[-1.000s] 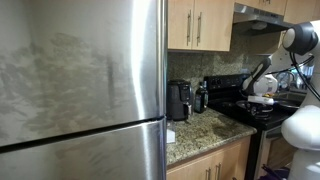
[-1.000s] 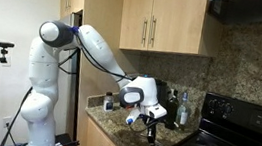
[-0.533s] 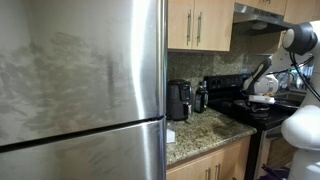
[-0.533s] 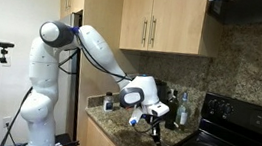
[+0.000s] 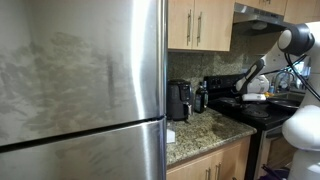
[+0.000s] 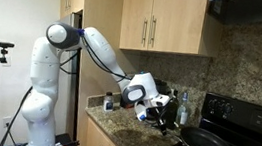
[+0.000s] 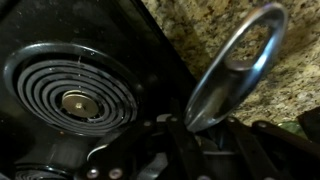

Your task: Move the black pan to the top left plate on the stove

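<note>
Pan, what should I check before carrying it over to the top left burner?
1. End effector shut on the handle: ok.
2. Pan off the stove: ok, it looks raised in an exterior view.
3. Pan level: ok, roughly.
4. Coil in the wrist view bare: ok.
5. Top left burner free: cannot tell, not clearly in view.
6. Bottle apart from the pan: ok.

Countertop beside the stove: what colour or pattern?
Speckled tan-and-brown granite countertop, clearest in the wrist view.
</note>
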Available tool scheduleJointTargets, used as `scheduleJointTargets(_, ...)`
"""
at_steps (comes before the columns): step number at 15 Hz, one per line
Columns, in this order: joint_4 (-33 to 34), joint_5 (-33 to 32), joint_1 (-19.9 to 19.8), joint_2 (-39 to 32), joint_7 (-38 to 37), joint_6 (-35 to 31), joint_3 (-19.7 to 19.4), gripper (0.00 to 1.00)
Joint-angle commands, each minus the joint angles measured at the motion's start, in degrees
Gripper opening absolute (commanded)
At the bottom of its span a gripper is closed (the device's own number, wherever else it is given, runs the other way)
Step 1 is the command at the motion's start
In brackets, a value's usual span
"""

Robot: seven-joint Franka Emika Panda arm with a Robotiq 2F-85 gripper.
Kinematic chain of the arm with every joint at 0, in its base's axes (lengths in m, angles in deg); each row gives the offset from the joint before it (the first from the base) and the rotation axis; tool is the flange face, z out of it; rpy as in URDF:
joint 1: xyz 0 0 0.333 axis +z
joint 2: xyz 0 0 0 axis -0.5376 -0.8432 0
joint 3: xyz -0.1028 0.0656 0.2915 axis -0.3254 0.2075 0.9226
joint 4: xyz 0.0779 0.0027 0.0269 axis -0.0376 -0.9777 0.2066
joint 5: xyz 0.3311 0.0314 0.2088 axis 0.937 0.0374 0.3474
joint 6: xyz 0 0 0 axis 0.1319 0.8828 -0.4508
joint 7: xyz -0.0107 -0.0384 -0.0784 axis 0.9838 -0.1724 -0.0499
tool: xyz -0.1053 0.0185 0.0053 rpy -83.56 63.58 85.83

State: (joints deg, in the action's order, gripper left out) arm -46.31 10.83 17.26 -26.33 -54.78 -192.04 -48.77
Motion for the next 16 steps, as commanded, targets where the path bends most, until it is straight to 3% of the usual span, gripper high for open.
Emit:
scheduleJointTargets(1,1.88,-4.87,0.19,-5.34,4.15,-7.23,-0.33,0.04)
scheduleJointTargets(4,4.11,-8.66,0.21,-9.86,2.48,-10.43,-2.03,0.04)
scheduleJointTargets(11,9.94,-2.31,-0.80,-12.81,3.06,-11.05,-1.69,0.04)
scheduleJointTargets(14,12.35,-3.38,0.54,-14.40,-0.37,-10.98,-3.92,0.04)
scheduleJointTargets(16,12.72,-1.26,0.04,-14.19,-0.26,-10.70,-3.33,0.04)
